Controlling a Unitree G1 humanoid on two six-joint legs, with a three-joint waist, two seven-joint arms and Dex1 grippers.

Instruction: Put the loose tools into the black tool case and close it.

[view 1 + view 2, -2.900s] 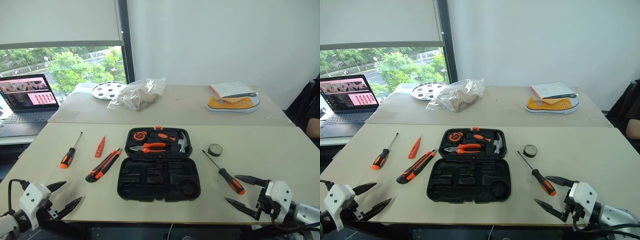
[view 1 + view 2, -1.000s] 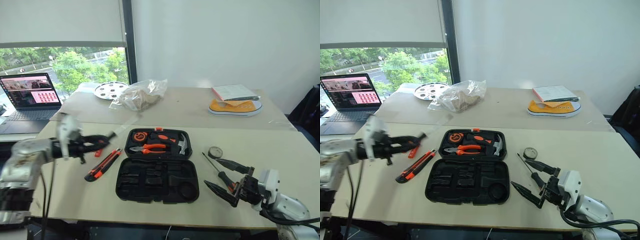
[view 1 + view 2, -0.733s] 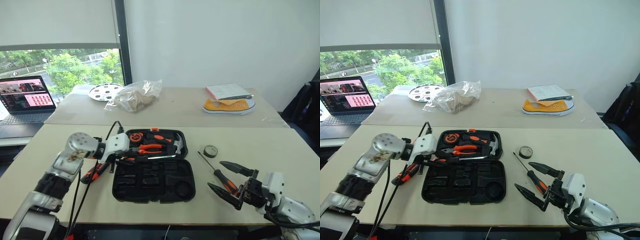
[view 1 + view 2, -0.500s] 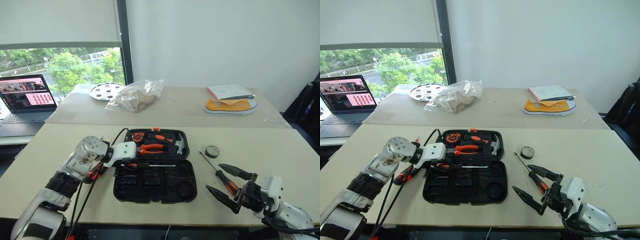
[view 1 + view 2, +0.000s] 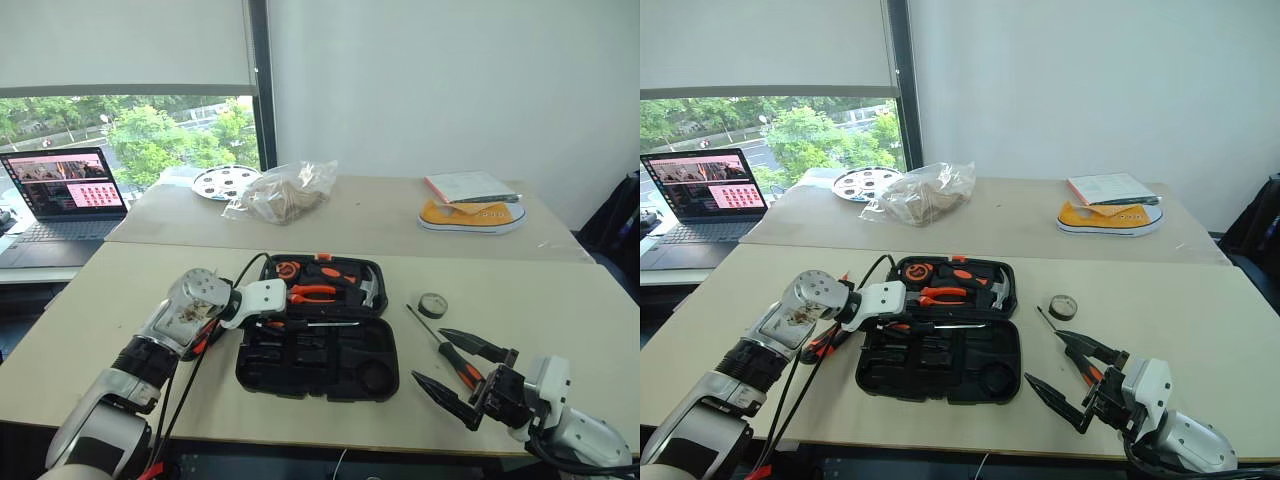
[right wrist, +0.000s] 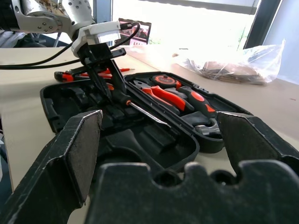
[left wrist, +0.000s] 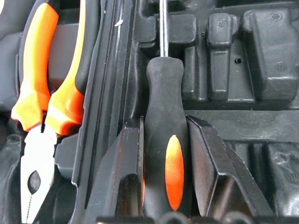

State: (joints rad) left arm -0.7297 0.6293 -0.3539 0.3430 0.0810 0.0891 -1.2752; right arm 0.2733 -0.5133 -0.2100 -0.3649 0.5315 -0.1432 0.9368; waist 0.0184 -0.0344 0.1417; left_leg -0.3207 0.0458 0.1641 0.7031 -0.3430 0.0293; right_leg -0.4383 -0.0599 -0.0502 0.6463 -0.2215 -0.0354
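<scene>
While the left gripper [image 7: 166, 186] clamps a long screwdriver [image 7: 164, 130] by its handle over the open black tool case [image 5: 318, 358] (mid-table, near the front edge), the right gripper [image 5: 462, 372] stands wide, empty.

Your black tool case [image 5: 318, 358] lies open and flat on the table. One long screwdriver [image 7: 164, 140] is held over its near half, parallel to the hinge line. The other [image 5: 448, 352] lies right of the case; the utility knife [image 5: 823, 343] lies left of it.
</scene>
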